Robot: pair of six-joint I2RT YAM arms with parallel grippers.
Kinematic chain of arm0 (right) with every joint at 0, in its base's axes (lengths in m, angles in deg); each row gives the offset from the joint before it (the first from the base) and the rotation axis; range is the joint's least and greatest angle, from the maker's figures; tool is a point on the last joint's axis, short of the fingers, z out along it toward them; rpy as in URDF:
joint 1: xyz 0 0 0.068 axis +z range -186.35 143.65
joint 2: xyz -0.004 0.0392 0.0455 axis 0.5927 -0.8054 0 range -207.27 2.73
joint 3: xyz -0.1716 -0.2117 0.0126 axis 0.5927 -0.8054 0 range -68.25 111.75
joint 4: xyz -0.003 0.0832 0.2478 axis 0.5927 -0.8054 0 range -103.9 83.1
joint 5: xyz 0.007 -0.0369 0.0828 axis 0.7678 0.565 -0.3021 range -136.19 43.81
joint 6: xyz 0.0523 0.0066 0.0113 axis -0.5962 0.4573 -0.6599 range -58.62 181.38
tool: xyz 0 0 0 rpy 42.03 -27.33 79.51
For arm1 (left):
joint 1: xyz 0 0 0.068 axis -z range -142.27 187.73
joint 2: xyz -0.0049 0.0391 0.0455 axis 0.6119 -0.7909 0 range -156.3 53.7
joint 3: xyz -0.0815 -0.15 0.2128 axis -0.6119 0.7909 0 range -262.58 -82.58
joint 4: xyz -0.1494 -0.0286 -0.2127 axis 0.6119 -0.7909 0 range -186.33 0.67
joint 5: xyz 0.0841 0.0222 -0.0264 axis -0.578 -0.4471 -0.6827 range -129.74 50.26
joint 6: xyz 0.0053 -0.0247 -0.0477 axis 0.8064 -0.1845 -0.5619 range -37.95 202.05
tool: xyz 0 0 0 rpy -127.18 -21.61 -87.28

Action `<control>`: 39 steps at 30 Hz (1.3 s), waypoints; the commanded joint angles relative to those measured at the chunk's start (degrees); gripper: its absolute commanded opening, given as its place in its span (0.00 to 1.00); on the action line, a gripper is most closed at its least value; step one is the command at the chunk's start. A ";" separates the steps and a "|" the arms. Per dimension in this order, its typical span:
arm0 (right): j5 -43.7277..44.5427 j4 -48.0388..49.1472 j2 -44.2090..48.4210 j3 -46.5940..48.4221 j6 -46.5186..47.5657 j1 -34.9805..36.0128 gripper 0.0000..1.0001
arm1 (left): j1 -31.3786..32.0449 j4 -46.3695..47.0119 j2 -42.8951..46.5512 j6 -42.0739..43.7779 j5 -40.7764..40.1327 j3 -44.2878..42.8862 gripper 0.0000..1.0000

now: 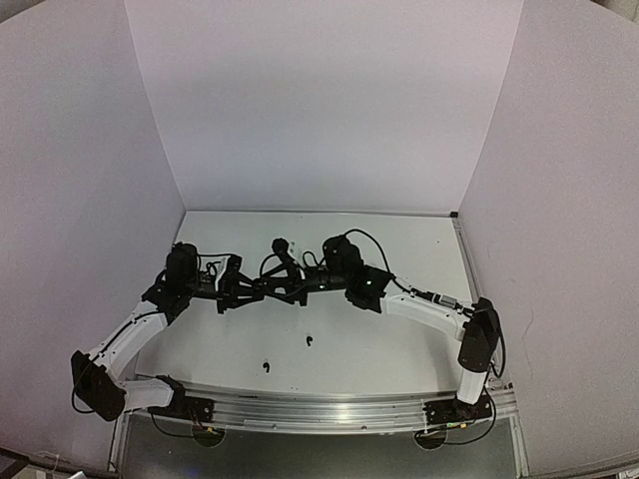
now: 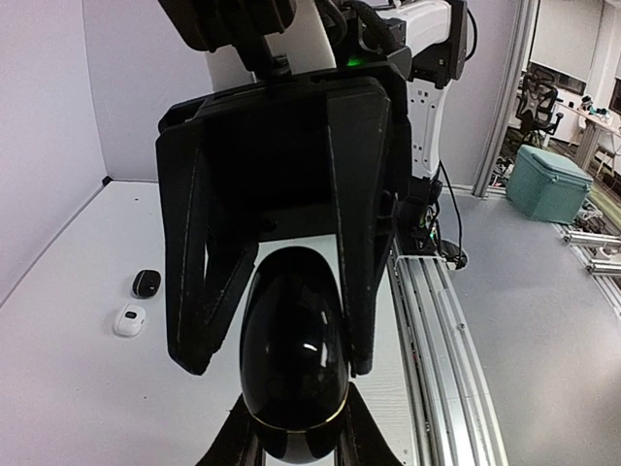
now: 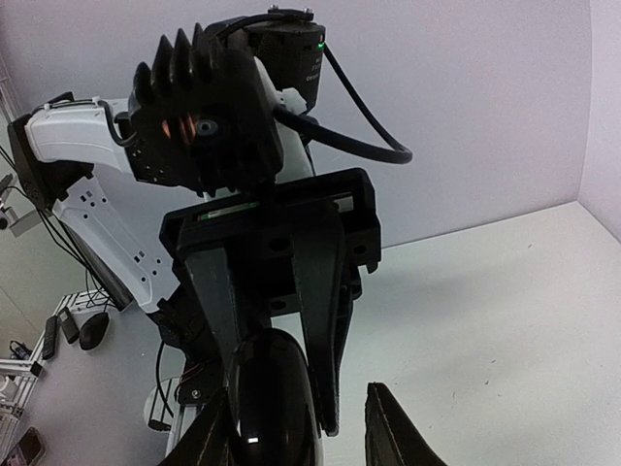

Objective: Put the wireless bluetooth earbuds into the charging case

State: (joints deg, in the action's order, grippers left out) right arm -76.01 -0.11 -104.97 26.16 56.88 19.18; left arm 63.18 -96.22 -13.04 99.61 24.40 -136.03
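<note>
A glossy black charging case [image 2: 291, 354] with a thin gold seam hangs above the table, and my left gripper [image 2: 296, 442] is shut on its lower end. My right gripper [image 3: 296, 403] faces it head-on, open. Its fingers [image 2: 357, 262] straddle the case's far end, with a gap showing on one side. In the right wrist view the case [image 3: 272, 403] sits by my left-hand finger. From above, the left gripper [image 1: 255, 289] and right gripper [image 1: 290, 286] meet mid-table and hide the case. Two black earbuds [image 1: 265, 367] [image 1: 310, 341] lie on the table in front of them.
The two earbuds rest on the table between the grippers and the base rail. The aluminium base rail [image 1: 319, 411] runs along the near edge. White walls close the table on three sides.
</note>
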 commanded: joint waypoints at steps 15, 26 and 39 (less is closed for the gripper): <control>1.30 -1.78 -2.40 4.39 -2.96 -1.21 0.35 | 0.21 -13.88 1.77 22.07 -2.32 -4.72 0.00; -1.71 -3.49 -5.63 8.27 -8.93 -2.56 0.37 | 0.21 -13.50 2.74 26.98 -4.28 -3.91 0.00; -8.66 -3.97 -7.68 9.42 -11.51 -2.63 0.29 | 0.21 -6.33 3.33 19.17 -5.95 -1.99 0.00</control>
State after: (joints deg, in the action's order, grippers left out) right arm -81.60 -3.43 -110.37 33.28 47.24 16.97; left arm 63.13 -107.81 -11.65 121.50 17.63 -138.10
